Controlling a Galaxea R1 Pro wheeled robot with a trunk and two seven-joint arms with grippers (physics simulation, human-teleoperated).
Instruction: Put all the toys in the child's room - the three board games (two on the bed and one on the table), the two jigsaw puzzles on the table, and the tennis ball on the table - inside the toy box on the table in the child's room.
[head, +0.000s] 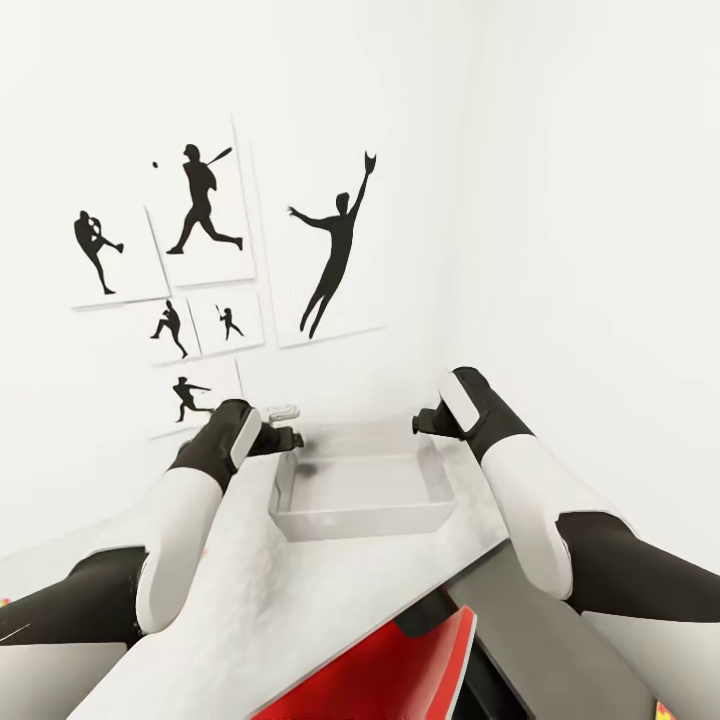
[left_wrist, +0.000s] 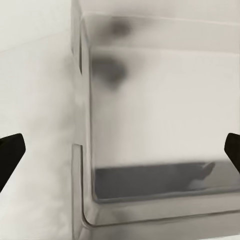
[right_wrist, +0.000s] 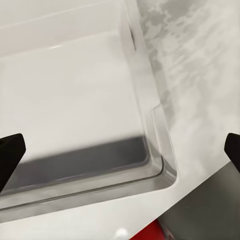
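The toy box (head: 362, 518), a shallow light grey bin, stands on the pale table (head: 300, 610) in the room's corner. Its inside shows bare grey floor with soft shadows. My left gripper (head: 288, 426) hovers over the box's left rim, open and holding nothing. Over the right rim hangs my right gripper (head: 426, 421), also open and bare. In the left wrist view the dark fingertips (left_wrist: 10, 150) sit far apart with the toy box (left_wrist: 150, 125) between them. The right wrist view looks into the toy box (right_wrist: 75, 100) past widely spread fingertips (right_wrist: 10, 150).
White walls meet in a corner right behind the box. Black baseball-player silhouette prints (head: 200, 205) hang on the left wall. A red and black shape (head: 400, 665) sits below the table's near edge, close to my trunk. The mottled tabletop (right_wrist: 200, 75) runs beside the box.
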